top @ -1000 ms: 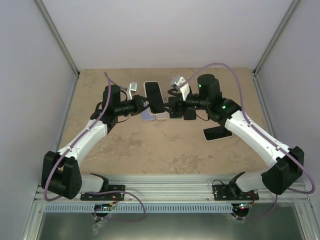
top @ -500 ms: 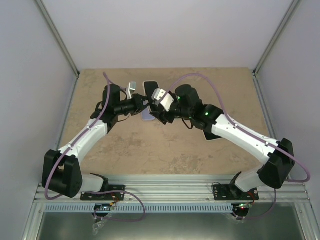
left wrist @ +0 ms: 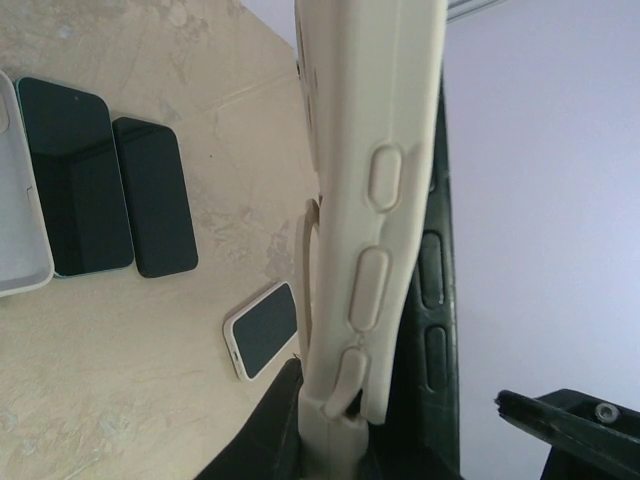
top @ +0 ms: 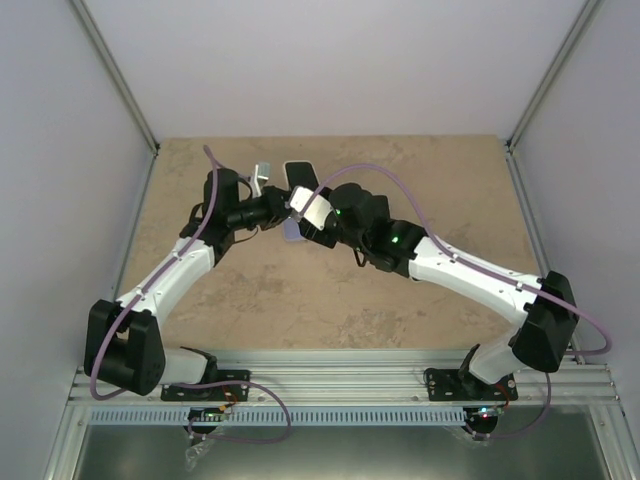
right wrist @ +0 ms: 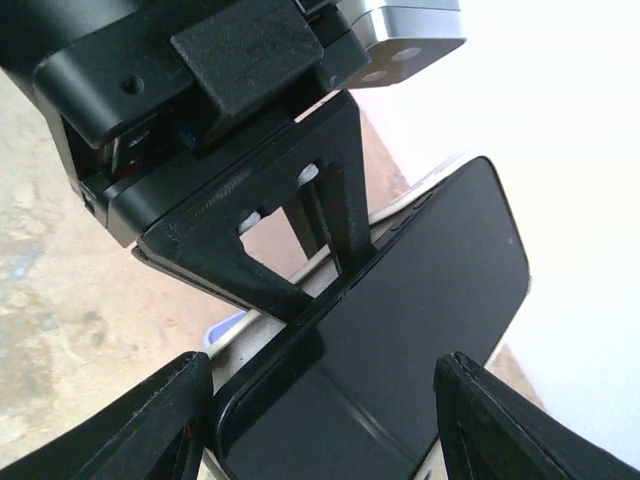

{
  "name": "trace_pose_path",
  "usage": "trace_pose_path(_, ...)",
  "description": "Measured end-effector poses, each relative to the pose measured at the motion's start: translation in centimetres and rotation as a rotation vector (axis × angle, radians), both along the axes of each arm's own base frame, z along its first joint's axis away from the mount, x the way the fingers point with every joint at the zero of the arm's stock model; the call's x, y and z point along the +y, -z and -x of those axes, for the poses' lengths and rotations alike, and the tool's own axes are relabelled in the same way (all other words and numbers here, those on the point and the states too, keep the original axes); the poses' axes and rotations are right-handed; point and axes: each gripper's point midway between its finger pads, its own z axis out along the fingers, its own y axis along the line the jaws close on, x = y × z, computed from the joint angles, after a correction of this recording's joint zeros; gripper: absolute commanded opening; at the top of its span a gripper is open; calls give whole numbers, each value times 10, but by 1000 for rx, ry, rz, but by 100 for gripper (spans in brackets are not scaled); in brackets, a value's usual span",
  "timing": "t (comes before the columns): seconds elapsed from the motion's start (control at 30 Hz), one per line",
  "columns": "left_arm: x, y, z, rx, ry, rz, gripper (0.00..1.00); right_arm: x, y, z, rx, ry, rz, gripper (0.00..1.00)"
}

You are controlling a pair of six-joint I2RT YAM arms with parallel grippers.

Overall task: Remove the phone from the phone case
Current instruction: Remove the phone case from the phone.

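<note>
- The left tool [top: 282,207] is clenched on the case [left wrist: 370,200] and holds it raised above the desk [top: 400,300], toward the far side. The phone [right wrist: 400,350] sits partly out of the case, its screen facing the right wrist camera.
- The right tool [right wrist: 325,430] is released. Its fingers [right wrist: 150,420] stand on either side of the phone, and neither pad looks pressed home yet.
- The step in hand, as I judge it, is to grip the phone alone and then peel it free.
- Close on the phone's own body, not on the case lip. If the pads catch the lip, phone and case will likely move as one.
- Centre the phone between the pads before closing, so it does not twist.
- Lift the rest out, away from the left tool, tilting the phone out of the soft rim rather than dragging it straight.
- The left tool grips only the case's edge, so a hard tug may slip it. Go slowly.
- Other phones [left wrist: 75,180] lie on the desk below, and a dropped phone could strike them.
</note>
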Motion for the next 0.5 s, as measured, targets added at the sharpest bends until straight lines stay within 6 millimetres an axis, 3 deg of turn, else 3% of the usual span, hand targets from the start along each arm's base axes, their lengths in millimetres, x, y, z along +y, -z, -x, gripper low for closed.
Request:
trace_pose_path(0.33,2,0,-6,7,-16,18,0,-3,1,-7,-189,76,71,59)
trace_pose_path(0.5,2,8,-9,36,-21,19,0,-5,8,-9,-275,99,103,52)
